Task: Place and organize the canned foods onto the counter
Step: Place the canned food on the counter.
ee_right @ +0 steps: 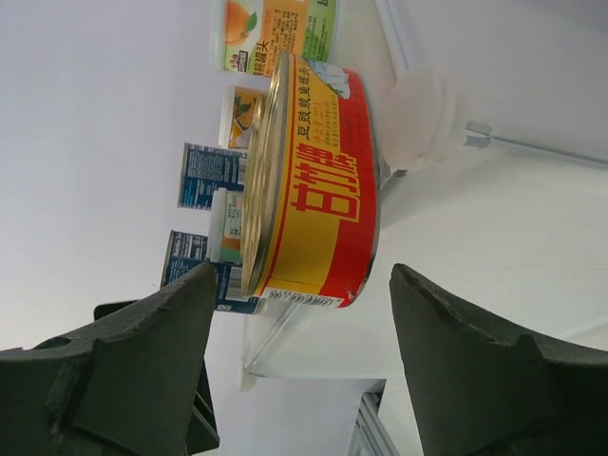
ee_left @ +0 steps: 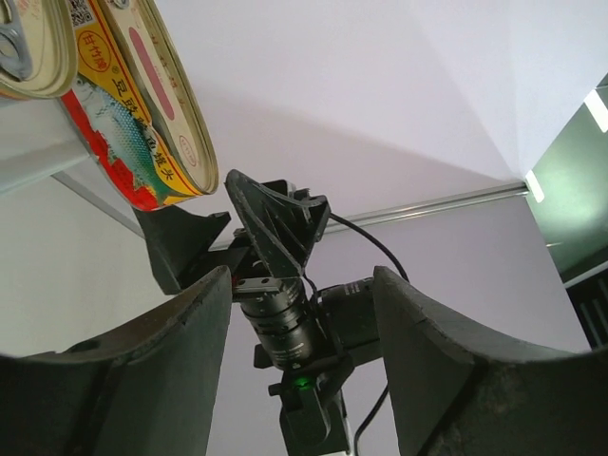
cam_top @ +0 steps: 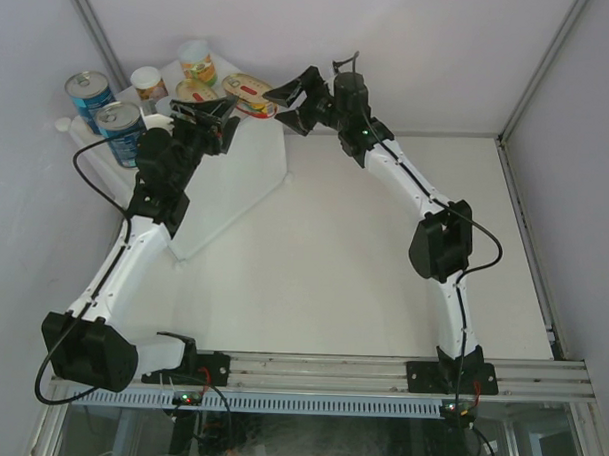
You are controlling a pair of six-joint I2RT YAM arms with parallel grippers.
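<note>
Tin (ee_right: 318, 180) lay on the counter (cam_top: 241, 176) just beyond the right gripper (ee_right: 302, 274), whose jaws were spread, apparently clear of it. Left gripper (ee_left: 302, 275), likewise spread and empty, hung nearby. Blue cans (cam_top: 118, 126) stood farther left.

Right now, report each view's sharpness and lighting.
Top external: soft, low contrast, white walls washed out. Left wrist: left fingers dark, oval tin label sharp. Right wrist: oval tin lettering crisp, cans behind softer, right fingers shadowed.
</note>
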